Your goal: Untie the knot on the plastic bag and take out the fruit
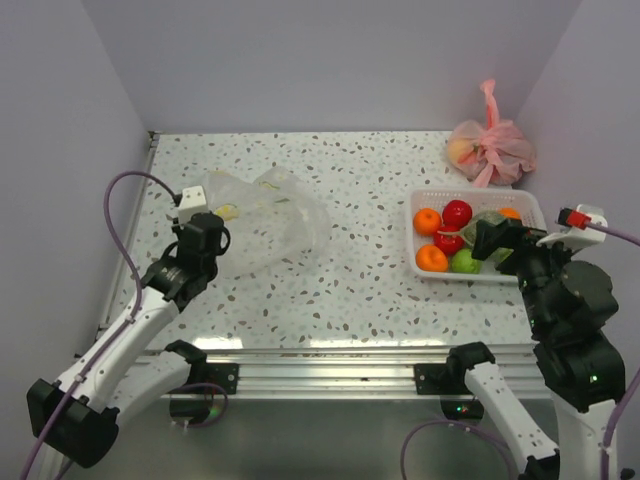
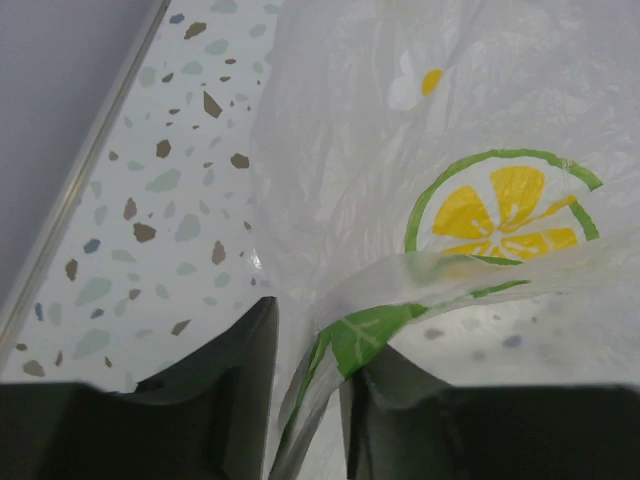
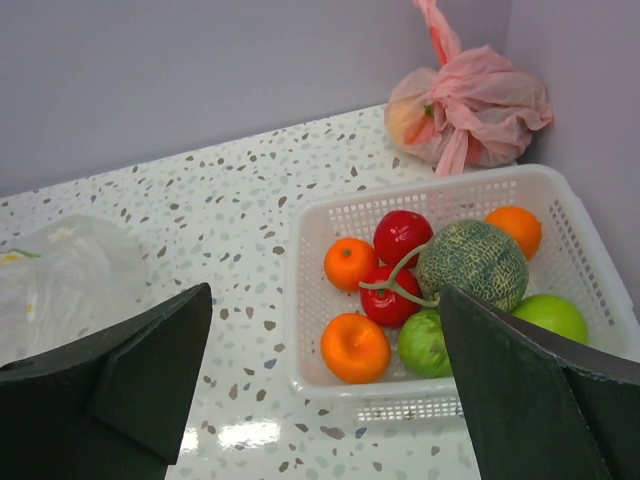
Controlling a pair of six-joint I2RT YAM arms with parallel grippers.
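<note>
The clear plastic bag [image 1: 268,228] with flower and lemon prints lies slack and flattened at the table's left. No tied knot shows on it, and I see no fruit inside. My left gripper [image 1: 208,232] is at the bag's left edge, its jaws opening around a fold of the bag [image 2: 400,180]. The fruit sits in a white basket [image 1: 532,203] at the right: oranges [image 1: 431,258], red ones [image 1: 457,213], two green ones [image 1: 464,262] and a netted green-grey melon [image 3: 472,263]. My right gripper [image 1: 497,240] hovers open and empty over the basket's near side [image 3: 325,290].
A knotted pink bag [image 1: 490,148] with fruit inside sits in the back right corner by the wall; it also shows in the right wrist view [image 3: 470,110]. A metal rail runs along the table's left edge [image 2: 90,190]. The clear bag shows at the left of the right wrist view [image 3: 70,270].
</note>
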